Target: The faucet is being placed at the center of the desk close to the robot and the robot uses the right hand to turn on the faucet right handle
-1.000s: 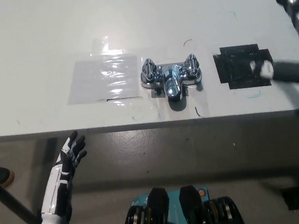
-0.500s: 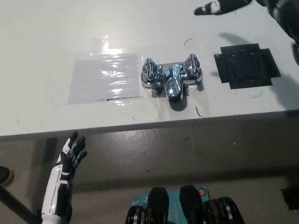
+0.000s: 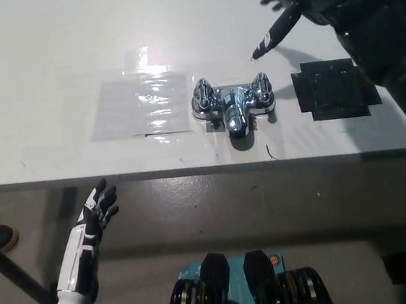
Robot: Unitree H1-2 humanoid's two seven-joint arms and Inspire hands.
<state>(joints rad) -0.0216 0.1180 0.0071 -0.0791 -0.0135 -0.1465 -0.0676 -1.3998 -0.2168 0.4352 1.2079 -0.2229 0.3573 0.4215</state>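
Note:
A chrome faucet (image 3: 232, 105) stands near the white desk's (image 3: 50, 81) front edge, at its middle, spout pointing toward me. It has a left handle (image 3: 203, 94) and a right handle (image 3: 260, 87). My black right hand (image 3: 286, 5) hovers above the desk, behind and to the right of the right handle, open with fingers spread and touching nothing. The white left hand (image 3: 98, 205) rests below the desk edge at lower left, open.
A clear taped sheet (image 3: 141, 106) lies left of the faucet. A black taped square (image 3: 334, 89) lies to its right, partly under my right forearm. The floor shows below the desk's front edge.
My right arm has swung in from the far right and dropped toward the faucet; the hand now sits closer to the right handle. The left hand and faucet have not moved.

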